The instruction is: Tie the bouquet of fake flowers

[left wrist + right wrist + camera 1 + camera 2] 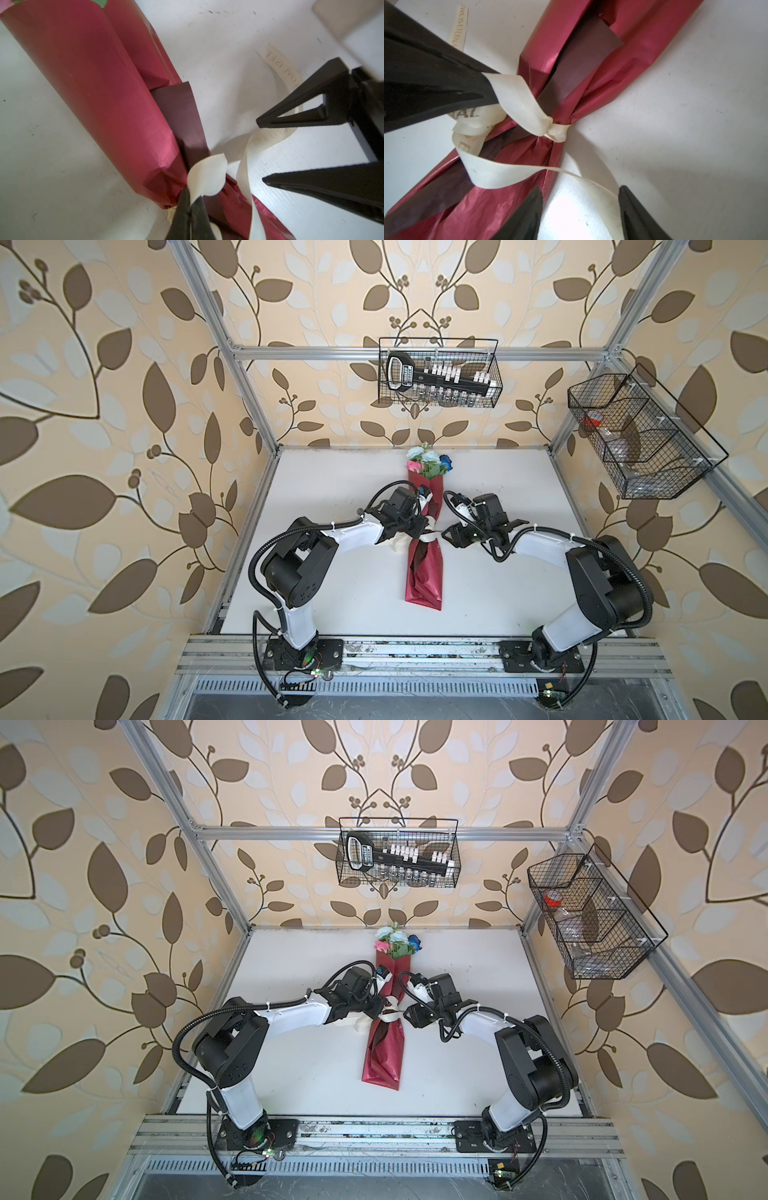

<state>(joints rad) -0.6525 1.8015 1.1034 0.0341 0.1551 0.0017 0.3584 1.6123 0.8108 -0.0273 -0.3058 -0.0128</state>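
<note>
left fingers (180, 209) are pressed fully together on a fold of the cream ribbon (519, 99), pinched just beside the knot (556, 131). the left gripper (420, 526) is seen over the narrow waist of the wrap in both top views, reaching in from the left.

one printed ribbon tail is laid flat on the white table (332, 489), left of the wrap and partly hidden under that gripper.

the bouquet of fake flowers (428, 460) is laid along the middle of the table. its blooms are pointed at the back wall and its stems are hidden inside the red wrapping sheet (424, 572). the sheet is cinched at mid-length by the ribbon.

a second tail is run out to the right and passes between the right fingers (529, 209). these are spread well apart and nothing is gripped. whether the loose tail touches a finger cannot be told. the right gripper (448, 534) is held low, just beside the wrap on its right.

one wire basket (496, 377) is hung on the back rail, and a second basket (673, 472) on the right frame.
</note>
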